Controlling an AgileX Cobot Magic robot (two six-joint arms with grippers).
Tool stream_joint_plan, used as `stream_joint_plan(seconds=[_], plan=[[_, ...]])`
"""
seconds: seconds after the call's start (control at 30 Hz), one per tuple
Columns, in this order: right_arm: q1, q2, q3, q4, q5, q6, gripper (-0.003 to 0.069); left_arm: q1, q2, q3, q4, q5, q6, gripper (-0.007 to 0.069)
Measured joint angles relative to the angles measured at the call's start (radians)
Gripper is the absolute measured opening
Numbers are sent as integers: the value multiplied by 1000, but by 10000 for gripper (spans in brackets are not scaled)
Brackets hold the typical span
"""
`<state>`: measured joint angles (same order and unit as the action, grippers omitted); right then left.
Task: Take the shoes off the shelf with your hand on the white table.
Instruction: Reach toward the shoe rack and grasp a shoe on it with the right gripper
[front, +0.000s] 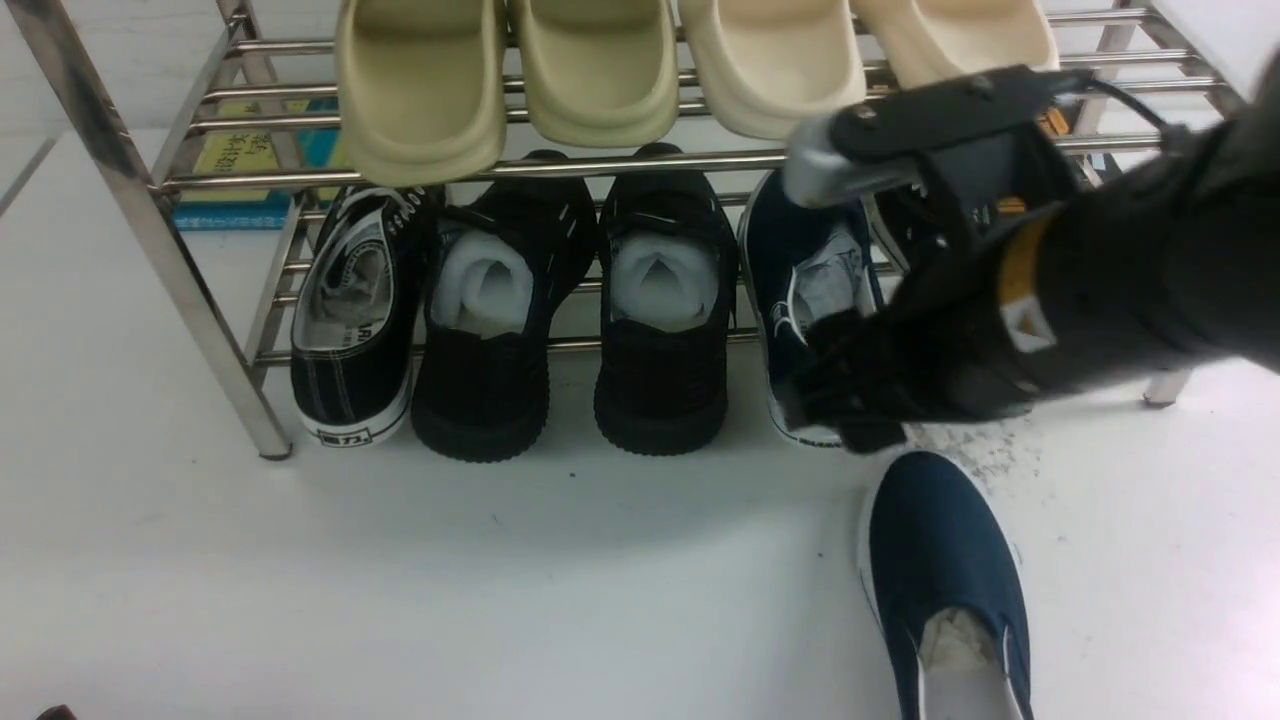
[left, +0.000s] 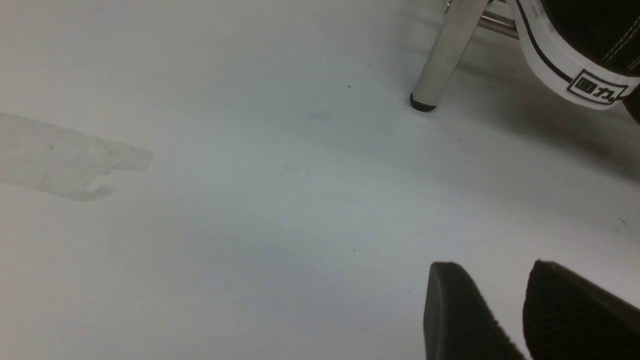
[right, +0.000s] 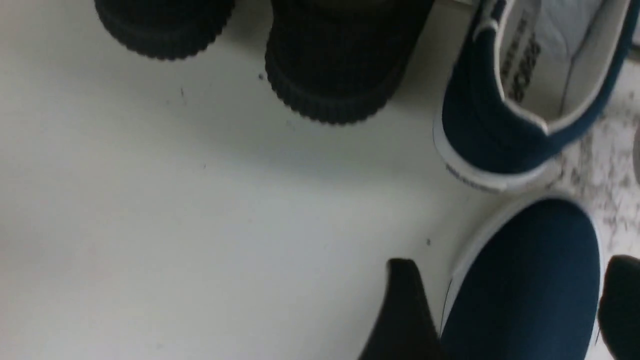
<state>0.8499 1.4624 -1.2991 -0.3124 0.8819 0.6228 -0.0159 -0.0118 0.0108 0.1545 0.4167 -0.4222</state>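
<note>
One navy shoe (front: 940, 560) lies on the white table (front: 400, 580) in front of the shelf (front: 600, 162), toe toward the rack. Its mate (front: 815, 290) still rests on the lower tier, heel hanging over the front tube, paper inside. My right gripper (front: 835, 415) hovers between the two, well above the table. In the right wrist view its jaws (right: 510, 262) stand wide apart, with the toe of the table shoe (right: 525, 280) seen between them and the shelf shoe (right: 500, 125) beyond. My left gripper (left: 495, 270) hangs over bare table, a narrow gap between its fingers, holding nothing.
On the lower tier sit a black lace-up sneaker (front: 355, 320) and two all-black shoes (front: 485, 330). Pale slides (front: 420, 90) fill the top tier. A chrome leg (left: 445, 55) stands near my left gripper. Grey scuff marks (front: 985, 450) lie by the table shoe.
</note>
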Motion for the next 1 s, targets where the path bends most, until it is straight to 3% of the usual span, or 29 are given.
stream_joint_plan(seconds=[0.23,0.47,0.73,0.9,1.0], plan=[[-75,209,-143,-104,-38,151,485,0,0,0,0,0,0,239],[-171,335,-175,-62,-139,161,482,0,0,0,0,0,0,239],[-194,407,-177,-51,-225,162,433,0,0,0,0,0,0,239],[-194,451,-177,-51,-242,162,351,0,0,0,0,0,0,239],[-194,452,-177,-51,-242,162,255,0,0,0,0,0,0,239]])
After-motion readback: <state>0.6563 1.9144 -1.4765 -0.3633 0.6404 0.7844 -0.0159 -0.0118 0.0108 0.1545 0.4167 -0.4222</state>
